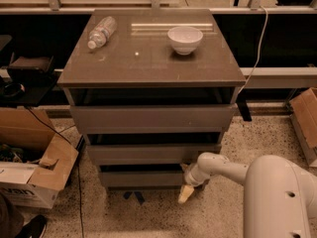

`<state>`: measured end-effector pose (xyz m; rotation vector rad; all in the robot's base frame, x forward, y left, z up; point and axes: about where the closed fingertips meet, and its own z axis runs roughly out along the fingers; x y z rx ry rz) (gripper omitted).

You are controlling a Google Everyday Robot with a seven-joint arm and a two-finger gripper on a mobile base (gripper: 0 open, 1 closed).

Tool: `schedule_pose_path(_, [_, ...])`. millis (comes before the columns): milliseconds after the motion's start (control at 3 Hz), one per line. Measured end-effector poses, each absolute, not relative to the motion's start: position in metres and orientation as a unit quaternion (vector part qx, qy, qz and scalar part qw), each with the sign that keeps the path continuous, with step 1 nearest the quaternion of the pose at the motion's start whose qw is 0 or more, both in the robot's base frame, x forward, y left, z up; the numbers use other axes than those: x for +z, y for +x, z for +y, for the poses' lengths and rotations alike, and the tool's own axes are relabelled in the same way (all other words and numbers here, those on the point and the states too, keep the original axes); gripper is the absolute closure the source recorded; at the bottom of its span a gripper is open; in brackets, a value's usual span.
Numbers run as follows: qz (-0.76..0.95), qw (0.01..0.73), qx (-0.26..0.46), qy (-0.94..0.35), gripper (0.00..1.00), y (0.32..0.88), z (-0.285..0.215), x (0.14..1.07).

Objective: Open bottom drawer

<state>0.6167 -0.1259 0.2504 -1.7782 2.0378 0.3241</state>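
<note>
We see the bottom drawer (pixel 141 178) lowest in the cabinet (pixel 148 118), just above the floor (pixel 148 217), with a dark slit over its front. The gripper (pixel 185 193) is at the drawer's lower right corner; it is open and grips nothing. On the cabinet top stands a white bowl (pixel 184 37), and a bottle (pixel 101 32) lies on its side. An open cardboard box (pixel 37 175) stands to the left, and bare floor lies before the drawers.

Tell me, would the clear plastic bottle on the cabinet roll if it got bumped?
Probably: the clear plastic bottle lies on its side on the smooth grey cabinet top. Thin plastic, so probably light and squashy. The gripper is far below, by the bottom drawer.
</note>
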Motion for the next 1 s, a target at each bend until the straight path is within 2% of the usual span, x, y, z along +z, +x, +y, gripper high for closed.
schedule_pose_path(1000, [0.754, 0.190, 0.151, -0.611, 0.00, 0.633, -0.125, 0.207])
